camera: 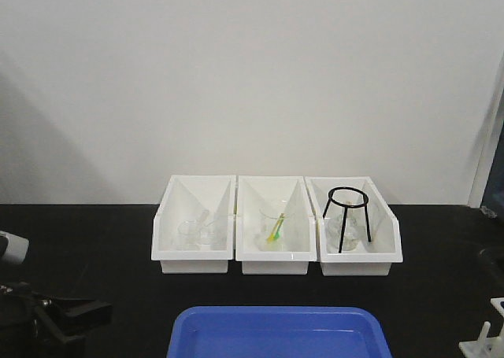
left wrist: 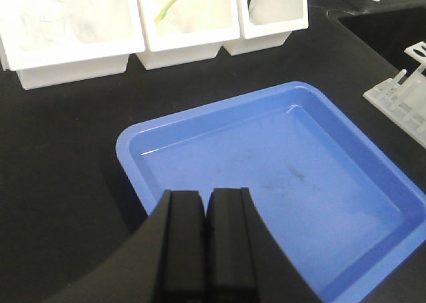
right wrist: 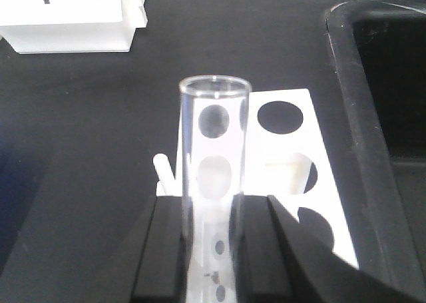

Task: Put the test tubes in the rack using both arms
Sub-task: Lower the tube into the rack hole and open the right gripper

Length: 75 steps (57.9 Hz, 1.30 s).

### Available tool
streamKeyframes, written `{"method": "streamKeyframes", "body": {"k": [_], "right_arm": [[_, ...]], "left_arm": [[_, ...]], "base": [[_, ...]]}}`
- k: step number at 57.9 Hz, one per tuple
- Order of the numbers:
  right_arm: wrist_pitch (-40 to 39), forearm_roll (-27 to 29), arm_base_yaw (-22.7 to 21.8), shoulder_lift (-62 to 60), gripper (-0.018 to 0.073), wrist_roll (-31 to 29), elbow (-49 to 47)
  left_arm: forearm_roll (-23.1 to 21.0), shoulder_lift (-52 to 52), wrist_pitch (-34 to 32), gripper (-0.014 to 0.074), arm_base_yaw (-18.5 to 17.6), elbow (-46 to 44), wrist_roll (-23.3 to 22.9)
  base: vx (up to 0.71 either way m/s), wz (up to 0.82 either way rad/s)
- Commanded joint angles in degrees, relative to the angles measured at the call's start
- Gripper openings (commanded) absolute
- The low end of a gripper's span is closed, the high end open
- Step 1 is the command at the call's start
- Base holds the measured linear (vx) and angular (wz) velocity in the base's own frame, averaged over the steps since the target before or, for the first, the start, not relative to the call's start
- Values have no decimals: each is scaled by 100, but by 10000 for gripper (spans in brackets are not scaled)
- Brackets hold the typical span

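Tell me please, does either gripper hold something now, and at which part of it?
The right gripper holds a clear test tube by its lower part, open end up, above the rack. The left gripper is shut and holds nothing.

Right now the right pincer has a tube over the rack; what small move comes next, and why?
Probably ease the right pincer down and nudge it to centre the test tube over one hole in the rack. The tube stands upright in the grip above the plate, with open holes showing behind it, not yet seated.

I can read no text, label, number or sign anywhere here: not on the bins, the tray, the rack or my grippers.
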Motion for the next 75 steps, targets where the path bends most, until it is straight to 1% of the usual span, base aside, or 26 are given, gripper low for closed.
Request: {"method": "streamKeyframes", "body": {"k": [1, 8, 14, 22, 24, 33, 39, 43, 49, 63, 69, 75], "right_arm": [[226, 347, -31, -192, -3, -38, -78], [230, 347, -31, -192, 22, -38, -78], [250, 347, -31, -192, 81, -48, -78], [409, 347, -31, -192, 211, -48, -78], [470, 347, -31, -192, 263, -48, -78], [589, 347, -31, -192, 433, -48, -78], [589, 347, -31, -192, 508, -48, -78], [606, 347, -31, -206, 528, -48, -84], [719, 347, -31, -329, 531, -62, -97], [1107, 347, -31, -1092, 531, -6, -445], [1291, 347, -31, -1454, 531, 275, -670], [1510, 347, -31, -1800, 526, 820, -847]], "left_arm": [[221, -157, -14, -18, 0, -152, -32], [221, -157, -14, -18, 0, -152, -32], [221, -157, -14, -18, 0, -152, -32], [221, -157, -14, -18, 0, -152, -32], [221, -157, -14, -18, 0, -152, -32], [221, -157, -14, -18, 0, -152, -32], [221, -157, -14, -18, 0, -152, -32], [221, -157, -14, -18, 0, -152, -32], [221, -157, -14, -18, 0, -152, -32], [221, -157, -14, -18, 0, -152, -32], [221, -157, -27, -18, 0, -152, -32], [221, -157, -60, -18, 0, -152, -32]], "base": [[0, 0], [0, 0], [0, 0], [0, 0], [0, 0], [0, 0], [0, 0], [0, 0], [0, 0], [0, 0], [0, 0], [0, 0]]}}
